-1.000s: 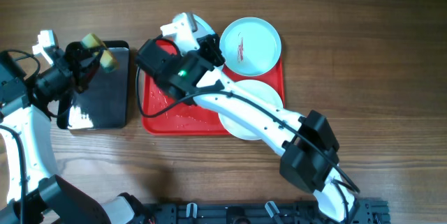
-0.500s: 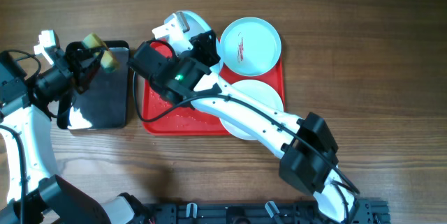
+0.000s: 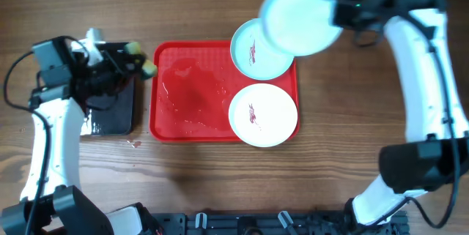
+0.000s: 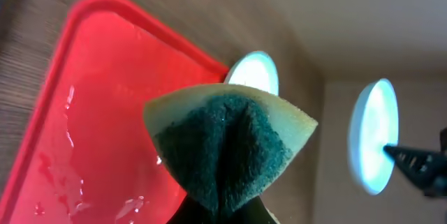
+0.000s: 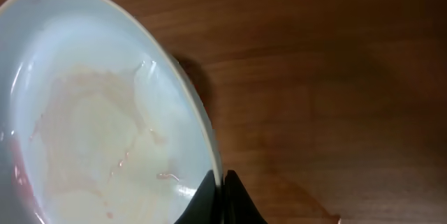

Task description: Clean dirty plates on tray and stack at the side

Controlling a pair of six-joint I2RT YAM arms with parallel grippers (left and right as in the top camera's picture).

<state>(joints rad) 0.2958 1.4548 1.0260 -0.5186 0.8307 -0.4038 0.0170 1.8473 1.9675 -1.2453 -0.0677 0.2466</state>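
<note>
My right gripper [image 3: 341,9] is shut on the rim of a wiped pale plate [image 3: 300,17] and holds it in the air above the table's far right; in the right wrist view the plate [image 5: 91,112] shows faint pink streaks and the jaws [image 5: 222,182] pinch its edge. An aqua plate [image 3: 256,52] with a red smear sits on the red tray's [image 3: 168,129] far right corner. A white plate [image 3: 262,115] with a red smear sits at its near right. My left gripper [image 3: 126,61] is shut on a yellow-green sponge [image 4: 227,140] at the tray's left edge.
A glossy black tray [image 3: 110,110] lies left of the red tray, under my left arm. The red tray's left half is wet with water streaks [image 3: 190,92]. A small red spot [image 3: 134,144] marks the wood near the black tray.
My right arm has lifted the plate from the tray's far left corner and swung it up to the far right. My left gripper with the sponge has moved right toward the tray.
</note>
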